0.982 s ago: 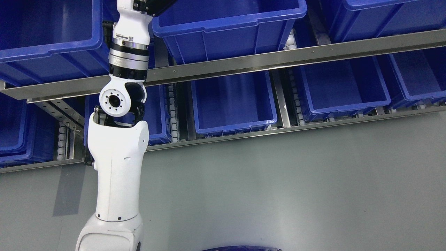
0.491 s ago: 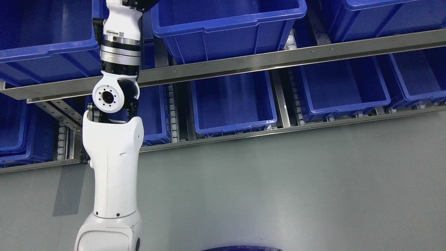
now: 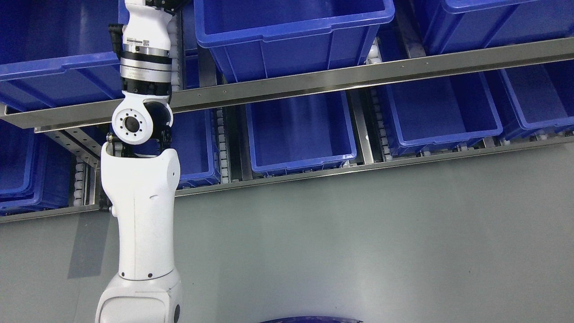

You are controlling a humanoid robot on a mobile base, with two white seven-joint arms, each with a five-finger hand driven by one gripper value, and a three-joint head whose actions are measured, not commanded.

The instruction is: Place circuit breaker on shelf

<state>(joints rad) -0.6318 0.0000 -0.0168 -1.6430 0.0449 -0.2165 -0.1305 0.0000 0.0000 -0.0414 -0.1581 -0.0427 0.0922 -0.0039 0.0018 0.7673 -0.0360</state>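
Shelf (image 3: 341,80): two-tier steel rack, grey metal front rails slanting across view, roller tracks between lanes. Loaded with open-topped blue bins (image 3: 291,40) on the upper tier and further blue bins directly below that rail. Circuit breaker: not visible.

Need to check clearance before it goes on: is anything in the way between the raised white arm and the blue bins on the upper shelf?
Cannot fully tell. The white left arm runs up past the steel shelf rail between two upper blue plastic bins; its hand and any circuit breaker are out of frame. Nothing visible blocks it below.
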